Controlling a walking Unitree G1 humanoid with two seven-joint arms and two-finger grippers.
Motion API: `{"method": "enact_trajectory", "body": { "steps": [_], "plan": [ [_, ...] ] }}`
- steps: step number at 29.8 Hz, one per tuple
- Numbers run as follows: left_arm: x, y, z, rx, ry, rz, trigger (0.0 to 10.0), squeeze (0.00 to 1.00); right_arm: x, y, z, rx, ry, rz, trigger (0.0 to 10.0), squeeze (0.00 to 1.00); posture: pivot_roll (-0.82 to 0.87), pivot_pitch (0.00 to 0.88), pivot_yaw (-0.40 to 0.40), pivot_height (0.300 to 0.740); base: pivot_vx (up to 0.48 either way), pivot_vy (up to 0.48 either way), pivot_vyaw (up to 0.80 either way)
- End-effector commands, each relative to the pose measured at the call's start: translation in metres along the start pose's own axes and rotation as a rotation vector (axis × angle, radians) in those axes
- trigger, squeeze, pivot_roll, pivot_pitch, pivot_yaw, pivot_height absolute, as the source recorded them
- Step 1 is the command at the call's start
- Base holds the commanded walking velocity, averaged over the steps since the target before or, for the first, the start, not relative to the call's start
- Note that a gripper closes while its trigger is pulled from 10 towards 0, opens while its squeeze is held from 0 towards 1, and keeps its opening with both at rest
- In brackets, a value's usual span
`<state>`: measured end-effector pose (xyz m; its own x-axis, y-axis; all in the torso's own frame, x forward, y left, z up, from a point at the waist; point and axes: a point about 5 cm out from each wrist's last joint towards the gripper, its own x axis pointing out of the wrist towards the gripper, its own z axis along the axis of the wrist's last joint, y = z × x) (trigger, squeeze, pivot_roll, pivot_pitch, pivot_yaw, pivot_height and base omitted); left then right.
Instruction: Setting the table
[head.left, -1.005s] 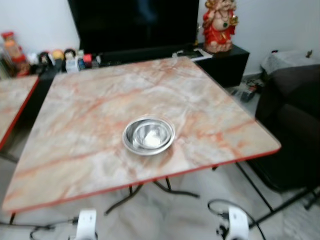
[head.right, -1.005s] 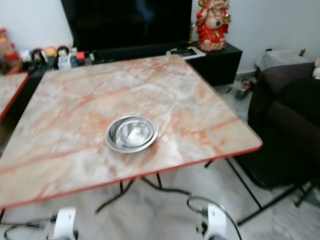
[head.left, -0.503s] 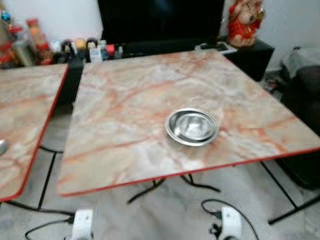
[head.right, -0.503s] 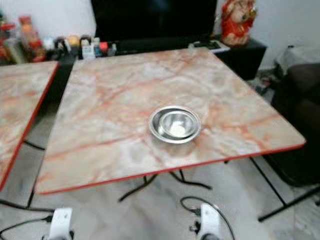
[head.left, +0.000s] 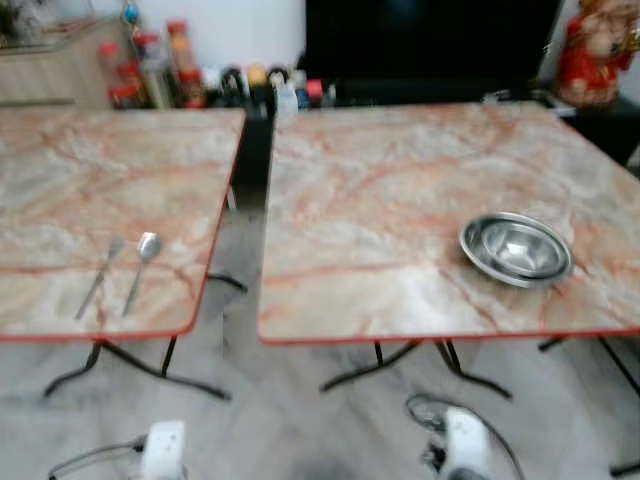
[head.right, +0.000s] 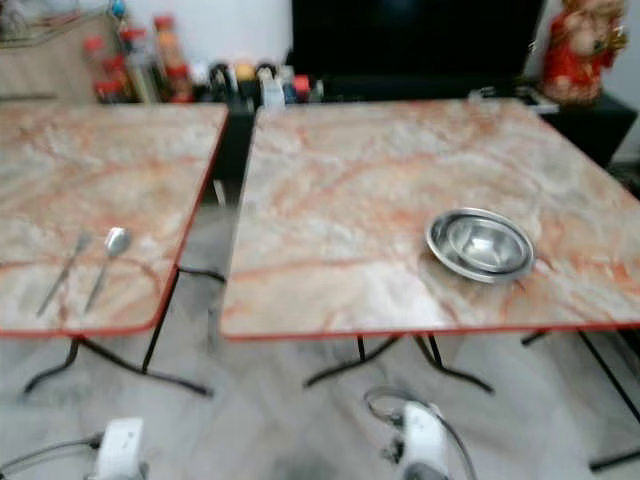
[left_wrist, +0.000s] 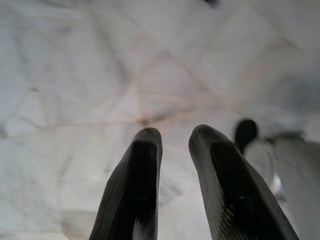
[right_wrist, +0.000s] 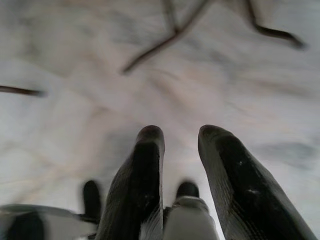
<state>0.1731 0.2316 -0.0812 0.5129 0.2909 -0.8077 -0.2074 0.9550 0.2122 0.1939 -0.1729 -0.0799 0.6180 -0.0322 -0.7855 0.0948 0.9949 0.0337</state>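
Marble-look tabletops with red edging are filling most of what's in front of the robot, two tables side by side with a narrow gap between them. Both arms are hanging idle down low, pointing at the pale stone floor (left_wrist: 75, 90). The left gripper (left_wrist: 175, 137) is showing its two black fingers a little apart with nothing between them, and the right gripper (right_wrist: 180, 135) is looking the same, slightly spread and empty.

Up and ahead of the right gripper, a steel bowl (head.left: 515, 248) is sitting on the right table (head.left: 380, 190) near its front edge. Up and ahead of the left gripper, a fork (head.left: 100, 276) and a spoon (head.left: 141, 266) are lying just beside each other on the left table (head.left: 100, 170). Everything's a bit blurry. Bottles and jars (head.left: 160, 70) are crowding the back, and a red figurine (head.right: 575, 50) is standing far right.
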Motion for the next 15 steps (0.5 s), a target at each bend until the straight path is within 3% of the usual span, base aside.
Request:
{"method": "enact_trajectory", "body": {
  "steps": [1, 15],
  "plan": [
    [0.0005, -0.0074, 0.0078, -0.003, -0.019, -0.015, 10.0, 0.00, -0.0018, -0.0127, -0.0047, 0.001, 0.017, -0.032, 10.0, 0.00, -0.01, 0.000, 0.031, 0.719, 0.000, 0.412, 0.00],
    [0.0009, -0.0053, 0.0096, 0.002, -0.023, -0.011, 10.0, 0.00, -0.0019, -0.0103, -0.0059, 0.014, 0.016, -0.028, 10.0, 0.00, 0.00, 0.000, 0.040, 0.719, 0.000, 0.413, 0.00]
  ]
}}
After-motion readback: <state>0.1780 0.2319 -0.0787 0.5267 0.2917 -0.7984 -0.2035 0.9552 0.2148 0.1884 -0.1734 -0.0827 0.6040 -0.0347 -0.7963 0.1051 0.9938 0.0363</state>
